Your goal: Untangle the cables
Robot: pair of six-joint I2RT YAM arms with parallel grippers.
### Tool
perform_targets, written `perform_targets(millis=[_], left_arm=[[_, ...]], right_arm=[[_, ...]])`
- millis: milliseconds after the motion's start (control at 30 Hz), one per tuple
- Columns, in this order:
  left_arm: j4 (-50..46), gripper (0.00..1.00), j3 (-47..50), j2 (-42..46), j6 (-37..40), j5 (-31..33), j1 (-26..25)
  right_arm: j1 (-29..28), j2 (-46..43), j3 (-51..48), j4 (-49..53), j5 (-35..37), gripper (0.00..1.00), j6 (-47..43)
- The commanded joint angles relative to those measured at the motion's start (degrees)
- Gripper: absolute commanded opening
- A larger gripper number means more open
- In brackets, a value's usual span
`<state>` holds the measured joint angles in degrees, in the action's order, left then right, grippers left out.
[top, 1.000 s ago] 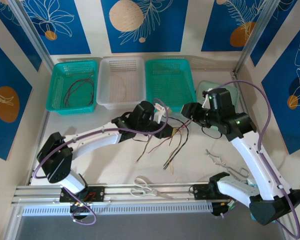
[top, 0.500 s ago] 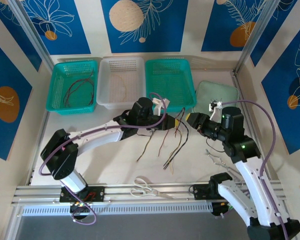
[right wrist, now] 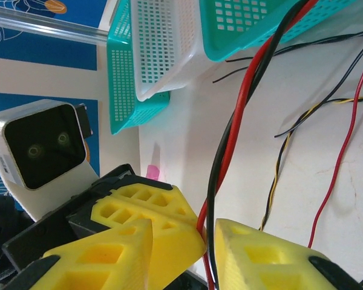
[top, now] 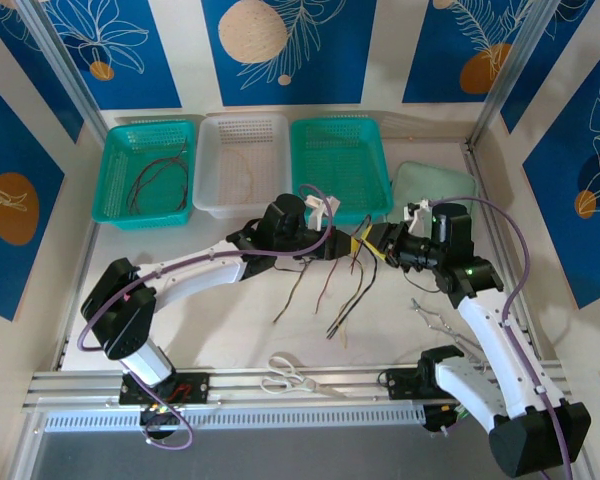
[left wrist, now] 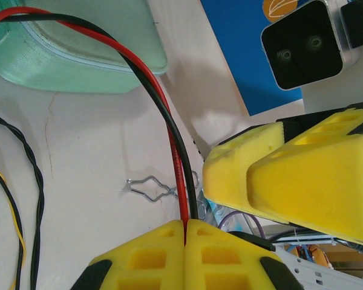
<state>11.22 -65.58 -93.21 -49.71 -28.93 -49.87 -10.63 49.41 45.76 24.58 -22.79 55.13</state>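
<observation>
Left hand (left wrist: 186, 226): fingers together, clamped on a thin red-and-black paired wire (left wrist: 172, 139) that rises straight out of its tips.
Right hand (right wrist: 184, 234): fingers apart, just beside the left hand's tips. The same pair runs through the gap, and no pinch on it is visible.
Cables: the other thin red, black and yellowish wires (top: 330, 290) hang and trail from between the two hands onto the white bench (top: 220, 320), on the side towards the arm bases.
Risk, clash: the hands are nearly touching, so a closing right hand could nip the left hand's yellow finger instead of the wire.
Risk, slip: the pair sits close to one right finger rather than centred, so it may squirt out as the gap shuts.
Risk, knot: if the hands draw apart while the trailing strands are looped round the pair, the tangle likely tightens or the whole bunch is dragged along.
Hidden: from above, both hands cover where the pair joins the bunch.
Cut off: the wire ends leave both wrist views.
Unclear: which trailing strands cross or wrap each other.
</observation>
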Motion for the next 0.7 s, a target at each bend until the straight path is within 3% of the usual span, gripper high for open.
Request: perform_targets(millis=[0, 433, 667], left_arm=[[1.69, 0.00, -2.23, -1.21, -1.16, -2.35, 0.36], [2.13, 0.00, -2.17, -1.50, -2.31, -3.18, 0.38], [1.61, 0.00, -2.23, -1.08, -2.36, -2.41, 0.47]], right_arm=[[0.09, 0.16, -1.16, -0.62, -2.34, 0.29, 0.57], [-0.62, 1.22, -2.28, -0.68, -2.36, 0.19, 0.46], [-0.61, 0.98, -0.96, 0.96, -2.01, 0.06, -0.52]])
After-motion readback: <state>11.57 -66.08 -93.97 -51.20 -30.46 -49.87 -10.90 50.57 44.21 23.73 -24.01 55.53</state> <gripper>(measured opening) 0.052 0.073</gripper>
